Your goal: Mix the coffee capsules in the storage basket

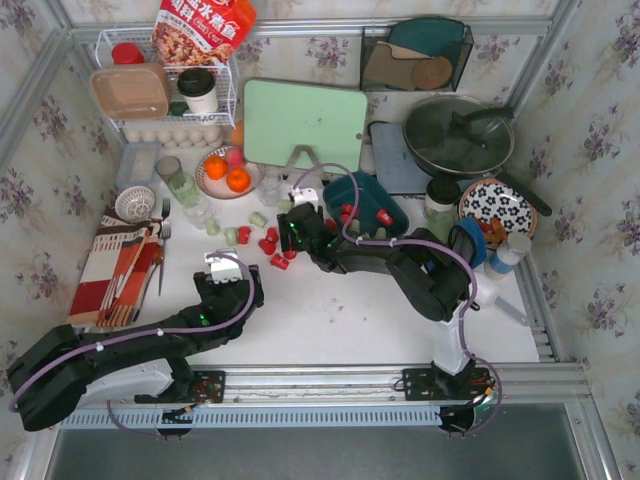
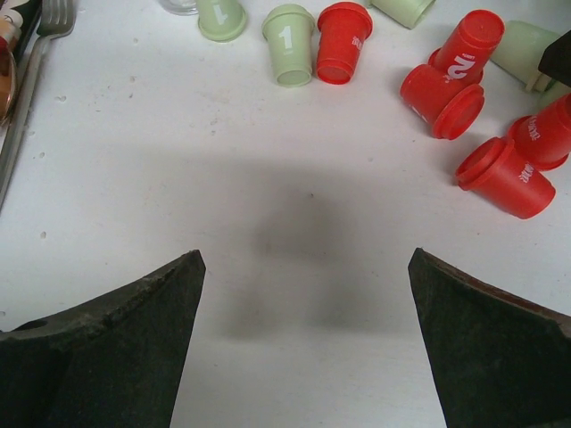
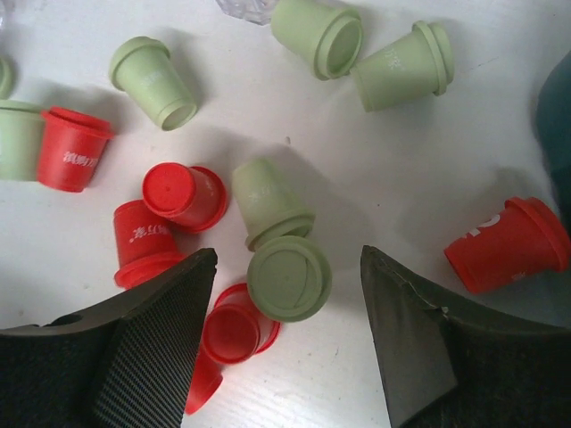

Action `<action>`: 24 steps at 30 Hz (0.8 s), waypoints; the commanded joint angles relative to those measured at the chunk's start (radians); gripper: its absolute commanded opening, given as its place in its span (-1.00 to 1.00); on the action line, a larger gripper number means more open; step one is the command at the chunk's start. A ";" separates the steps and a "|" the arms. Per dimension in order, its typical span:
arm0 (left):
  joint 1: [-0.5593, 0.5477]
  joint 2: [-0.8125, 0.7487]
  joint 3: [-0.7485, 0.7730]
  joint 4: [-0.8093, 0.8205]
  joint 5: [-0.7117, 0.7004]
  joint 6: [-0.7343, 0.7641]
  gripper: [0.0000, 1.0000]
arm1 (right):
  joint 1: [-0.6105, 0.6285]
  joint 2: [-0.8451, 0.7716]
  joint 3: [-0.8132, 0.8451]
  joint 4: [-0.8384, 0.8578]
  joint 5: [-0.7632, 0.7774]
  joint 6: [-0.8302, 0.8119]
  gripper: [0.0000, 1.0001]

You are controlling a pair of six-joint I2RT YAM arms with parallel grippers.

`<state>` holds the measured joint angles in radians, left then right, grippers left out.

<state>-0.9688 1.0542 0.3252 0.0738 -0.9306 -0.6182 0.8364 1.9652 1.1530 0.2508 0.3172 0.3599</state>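
Red and pale green coffee capsules (image 1: 266,242) lie scattered on the white table, left of the dark teal storage basket (image 1: 366,191). Red and green capsules (image 1: 347,212) sit inside the basket. My right gripper (image 3: 285,259) is open low over the pile. A green capsule (image 3: 287,283) stands lid-up between its fingers, with a gap on each side. The gripper shows in the top view (image 1: 290,238), and the basket's edge (image 3: 559,116) at the right of its wrist view. My left gripper (image 2: 303,254) is open wide over bare table, nothing between its fingers. Red capsules (image 2: 455,76) and green capsules (image 2: 292,45) lie ahead of it.
A fork (image 2: 36,53) and striped cloth (image 1: 120,262) lie at the left. Glasses (image 1: 182,186) and a plate of oranges (image 1: 208,183) stand behind the capsules. Further back are a green cutting board (image 1: 305,122) and a pan (image 1: 458,135). A patterned plate (image 1: 497,205) sits right.
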 commanded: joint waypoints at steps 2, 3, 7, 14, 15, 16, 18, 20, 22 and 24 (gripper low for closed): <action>0.001 0.014 0.013 -0.010 -0.029 0.002 0.98 | 0.001 0.044 0.053 -0.052 0.052 0.019 0.42; 0.001 0.021 0.018 -0.013 -0.030 0.002 0.99 | 0.001 0.051 0.061 -0.056 0.056 0.018 0.39; 0.001 0.038 0.032 -0.024 -0.032 0.002 0.98 | 0.002 0.075 0.087 -0.084 0.065 0.020 0.26; 0.001 0.035 0.029 -0.025 -0.033 -0.001 0.98 | 0.002 0.073 0.090 -0.101 0.071 0.025 -0.06; 0.001 0.035 0.030 -0.026 -0.032 -0.001 0.98 | 0.002 0.069 0.087 -0.103 0.072 0.026 -0.11; 0.001 0.036 0.031 -0.027 -0.032 -0.001 0.99 | 0.001 0.061 0.084 -0.104 0.074 0.025 -0.14; 0.001 0.038 0.032 -0.026 -0.032 0.000 0.98 | 0.001 0.044 0.075 -0.100 0.078 0.024 -0.16; 0.001 0.040 0.032 -0.026 -0.032 -0.001 0.98 | 0.001 0.028 0.068 -0.098 0.082 0.020 -0.17; 0.001 0.042 0.035 -0.027 -0.033 0.001 0.99 | 0.000 0.009 0.062 -0.095 0.087 0.016 -0.20; 0.000 0.043 0.036 -0.028 -0.033 0.001 0.98 | 0.002 -0.010 0.056 -0.096 0.087 0.012 -0.24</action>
<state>-0.9688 1.0950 0.3500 0.0471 -0.9447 -0.6186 0.8368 1.9869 1.2163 0.1383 0.3801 0.3717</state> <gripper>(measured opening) 0.991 0.455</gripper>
